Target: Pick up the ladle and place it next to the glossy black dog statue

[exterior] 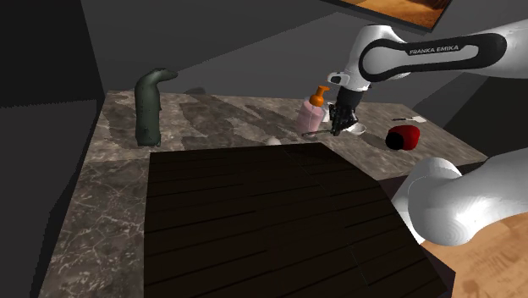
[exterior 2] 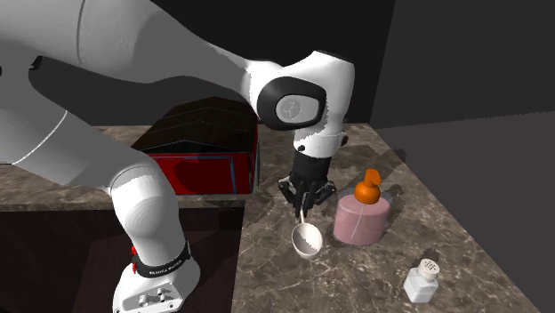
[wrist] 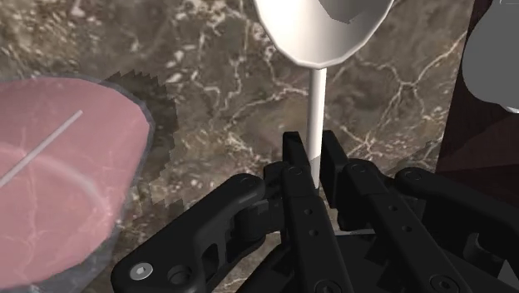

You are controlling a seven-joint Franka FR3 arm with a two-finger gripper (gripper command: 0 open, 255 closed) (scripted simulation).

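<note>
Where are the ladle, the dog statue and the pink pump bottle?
ladle (exterior 2: 307, 238), second exterior view, on its white bowl.
dog statue (exterior: 149, 114), shoulder view, on its dark upright body.
pink pump bottle (exterior 2: 359, 222), second exterior view, on its pink body.

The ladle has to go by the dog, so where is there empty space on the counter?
Bare marble lies between the dog statue and the soap bottle, and left of the dark panel in the shoulder view. Crowded: around the ladle, soap bottle and shaker.
</note>
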